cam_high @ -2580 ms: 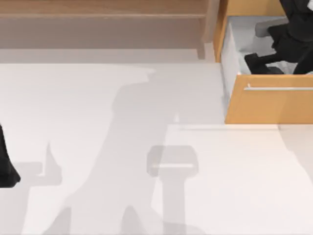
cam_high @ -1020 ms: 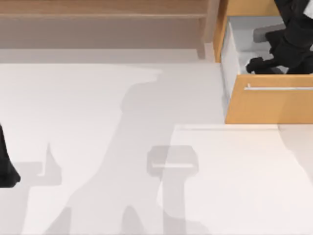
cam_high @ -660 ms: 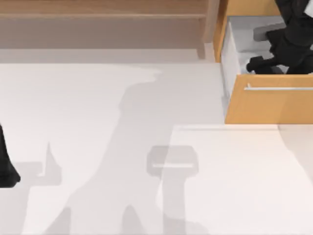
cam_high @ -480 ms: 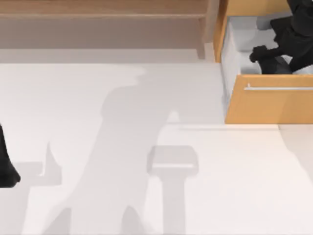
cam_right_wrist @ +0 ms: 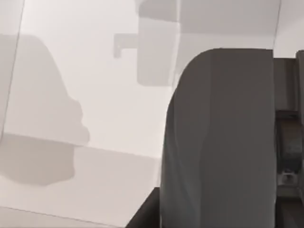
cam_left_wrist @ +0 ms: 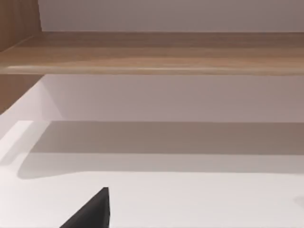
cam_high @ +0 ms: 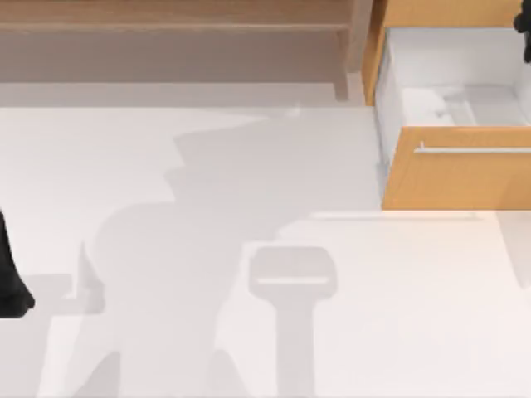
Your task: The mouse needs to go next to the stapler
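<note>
The small dark-grey rounded mouse (cam_right_wrist: 223, 142) sits clamped in the right hand (cam_high: 524, 35), which hangs at the far right edge above the open wooden-fronted drawer (cam_high: 456, 178) with its white inside. The left hand (cam_high: 10, 286) is parked at the left edge of the white worktop (cam_high: 373, 315); whether it is wide or narrow cannot be told.

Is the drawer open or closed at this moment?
Open. In the top view the drawer is pulled out from the cabinet, and its white inside is seen from above, behind the wooden front with the handle.
</note>
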{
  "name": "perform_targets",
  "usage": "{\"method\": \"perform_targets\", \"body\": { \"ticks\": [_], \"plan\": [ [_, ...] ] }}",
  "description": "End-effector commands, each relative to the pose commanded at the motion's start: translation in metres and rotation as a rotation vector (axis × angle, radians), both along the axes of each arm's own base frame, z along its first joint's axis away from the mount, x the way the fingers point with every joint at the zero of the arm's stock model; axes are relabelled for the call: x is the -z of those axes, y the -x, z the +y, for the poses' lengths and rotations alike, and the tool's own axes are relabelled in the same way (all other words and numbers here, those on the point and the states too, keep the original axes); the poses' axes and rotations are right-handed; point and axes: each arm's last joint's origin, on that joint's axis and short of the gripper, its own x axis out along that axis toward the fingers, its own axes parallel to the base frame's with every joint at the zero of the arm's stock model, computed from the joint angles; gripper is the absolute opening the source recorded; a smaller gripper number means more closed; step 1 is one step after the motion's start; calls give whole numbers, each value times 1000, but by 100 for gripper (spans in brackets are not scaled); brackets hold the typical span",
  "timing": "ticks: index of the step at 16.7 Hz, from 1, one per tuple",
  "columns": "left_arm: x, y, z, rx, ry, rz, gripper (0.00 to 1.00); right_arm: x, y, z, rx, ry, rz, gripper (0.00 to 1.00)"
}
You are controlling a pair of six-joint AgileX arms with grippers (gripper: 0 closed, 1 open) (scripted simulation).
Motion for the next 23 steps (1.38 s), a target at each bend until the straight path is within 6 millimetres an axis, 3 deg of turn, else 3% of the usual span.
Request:
{"method": "perform_targets", "body": {
  "ticks": [4, 8, 12, 16, 20, 23],
  "plan": [
    [0, 0, 0, 0, 0, 0, 100, -21, 37, -49, 91, -17, -63, 0],
    [0, 0, 0, 0, 0, 0, 100, -12, 75, -90, 155, -16, -61, 0],
    [0, 0, 0, 0, 0, 0, 100, 19, 112, -120, 187, 9, -2, 0],
    [0, 0, 0, 0, 0, 0, 100, 62, 145, -142, 189, 38, 108, 0],
    [0, 0, 0, 0, 0, 0, 100, 104, 171, -152, 162, 50, 233, 0],
    [0, 0, 0, 0, 0, 0, 100, 123, 180, -154, 135, 52, 292, 0]
  ]
}}
